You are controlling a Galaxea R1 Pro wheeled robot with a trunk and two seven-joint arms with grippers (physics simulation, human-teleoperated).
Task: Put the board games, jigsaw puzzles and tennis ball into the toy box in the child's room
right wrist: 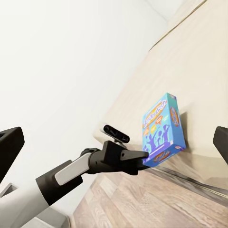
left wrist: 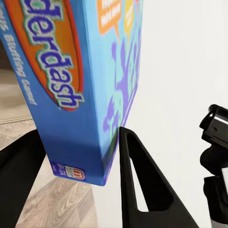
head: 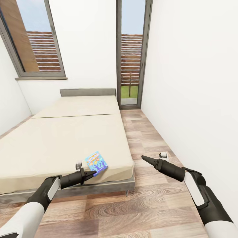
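At the near corner of the bed (head: 66,138), roughly 7 o'clock in the head view: a small blue board game (head: 96,162), printed in orange and purple, tilted up off the beige mattress and clamped at its lower end by the left gripper (head: 91,173). Seen close from the left wrist, black fingers (left wrist: 137,180) pressed against either side of the box (left wrist: 90,90), its bottom corner set between them. From the right wrist, the same box (right wrist: 162,129) raised at the mattress edge, held by the dark left gripper (right wrist: 142,159) at the end of its grey-and-white arm.

Out at 4 o'clock, well apart from the bed: the right gripper (head: 144,158), over the wood-plank floor (head: 148,205), pointing back toward the box; in the head view its tips come to a single point, yet from the right wrist its two fingers (right wrist: 9,147) stand wide apart at the frame's edges, holding nothing.

Beyond, at 12 o'clock: grey headboard (head: 87,92), white walls, a grey-framed window (head: 33,39) and a tall glass door (head: 131,53) onto slatted fencing and grass.
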